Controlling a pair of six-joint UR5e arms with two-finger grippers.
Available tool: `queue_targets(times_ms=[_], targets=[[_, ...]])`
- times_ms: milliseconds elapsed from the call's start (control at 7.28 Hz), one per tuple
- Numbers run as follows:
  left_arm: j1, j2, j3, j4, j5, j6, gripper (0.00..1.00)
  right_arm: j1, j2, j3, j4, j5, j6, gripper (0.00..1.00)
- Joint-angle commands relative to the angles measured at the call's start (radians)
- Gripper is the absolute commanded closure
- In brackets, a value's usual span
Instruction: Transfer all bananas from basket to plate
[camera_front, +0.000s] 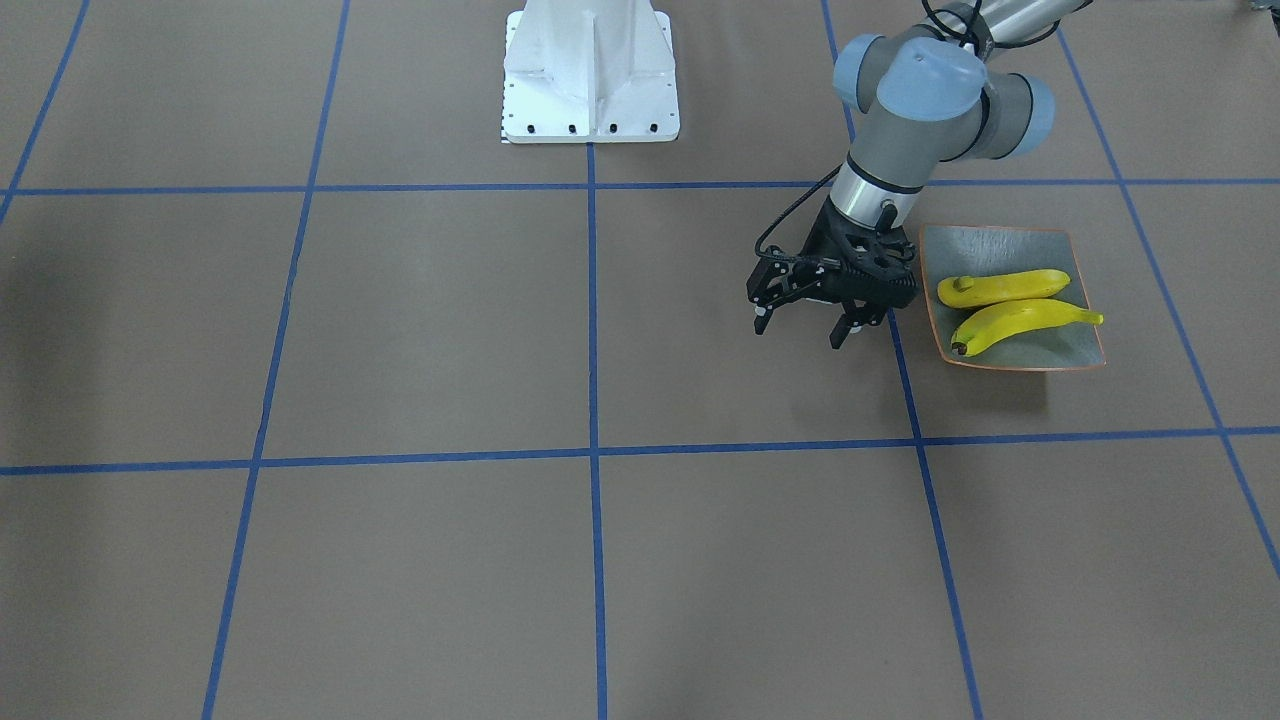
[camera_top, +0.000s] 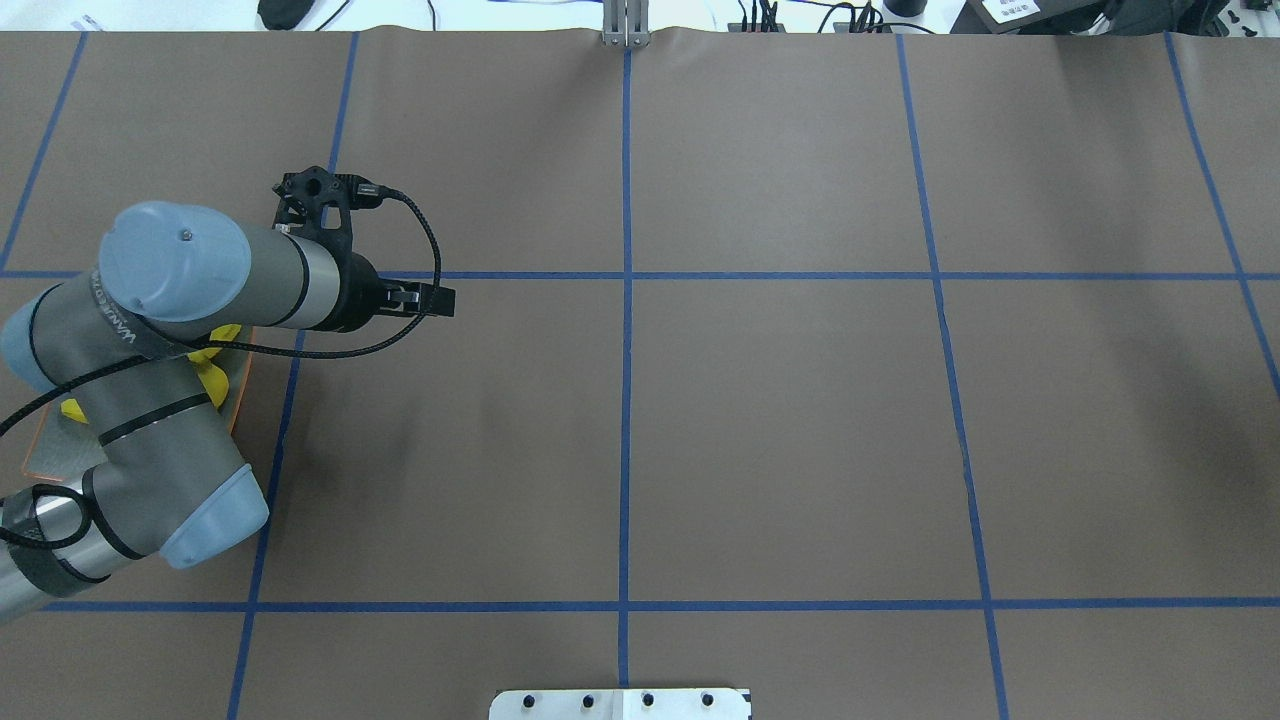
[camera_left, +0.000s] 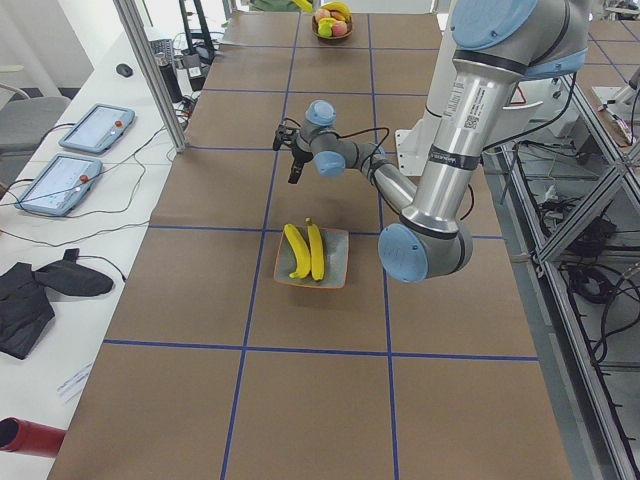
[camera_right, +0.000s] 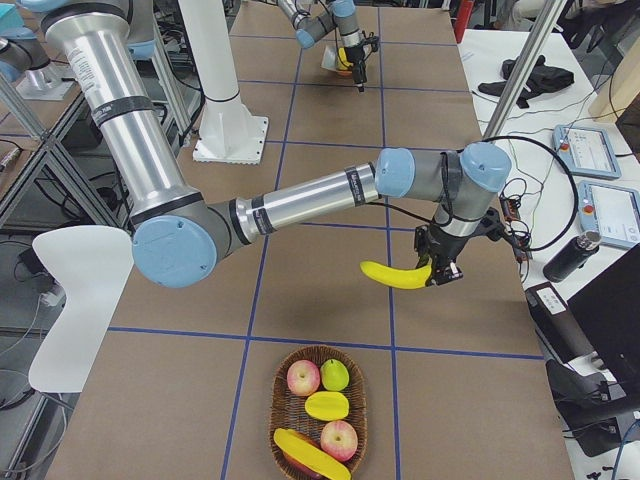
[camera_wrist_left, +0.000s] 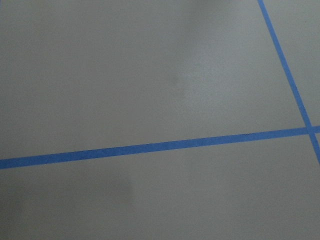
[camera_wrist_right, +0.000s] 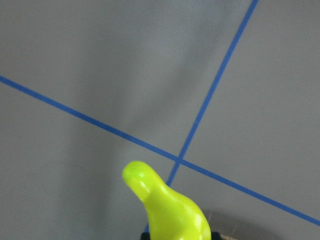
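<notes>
Two bananas (camera_front: 1003, 288) lie on the plate (camera_front: 1000, 245), the left pincer (camera_front: 800, 332) hangs wide open and empty just beside the plate, and far from the plate the right pincer (camera_right: 440, 272) clamps a third banana (camera_right: 395, 275) above the counter (camera_right: 320, 290).

Place: a robotics lab, set up as a test cell.
Work surface: one long table (camera_top: 800, 450) under brown paper, ruled into squares with blue tape (camera_top: 627, 400).
Machines: two industrial arms, the left arm (camera_left: 450, 150) and the right arm (camera_right: 300, 205). A white bolted pedestal (camera_front: 590, 75) stands at 12 o'clock in the front-facing view.
Controls: two teach pendants (camera_left: 95, 128) lie on a white side bench (camera_left: 110, 240), at 10 o'clock in the exterior left view.
Frame: an aluminium post (camera_left: 150, 70) at 11 o'clock there.
Wiring: loose cables (camera_left: 598, 285) at 3 o'clock beside the table.
Seating: a white chair (camera_right: 75, 290) at 10 o'clock in the exterior left view.
</notes>
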Motion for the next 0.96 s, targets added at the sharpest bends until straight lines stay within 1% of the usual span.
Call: queue_targets(times_ms=[0,275,412,550,687,824], targets=[[0.001,-0.041,-0.003,-0.007,0.000,-0.077,0.00,-0.120,0.011,0.000,0.322,0.075,0.422,1.00],[0.006,-0.116,-0.009,-0.019,-0.003,-0.256,0.00,-0.223,0.017,0.001,0.623,0.078,0.870,1.00],[0.018,-0.145,-0.006,-0.087,-0.003,-0.384,0.00,-0.272,0.017,0.003,0.755,0.078,1.057,1.00],[0.033,-0.152,-0.003,-0.199,0.000,-0.539,0.00,-0.313,0.017,0.007,0.890,0.067,1.262,1.00],[0.038,-0.152,-0.003,-0.279,0.001,-0.629,0.00,-0.345,0.019,0.009,0.992,0.049,1.397,1.00],[0.042,-0.178,-0.001,-0.297,0.001,-0.663,0.00,-0.384,0.040,0.022,1.023,0.041,1.478,1.00]])
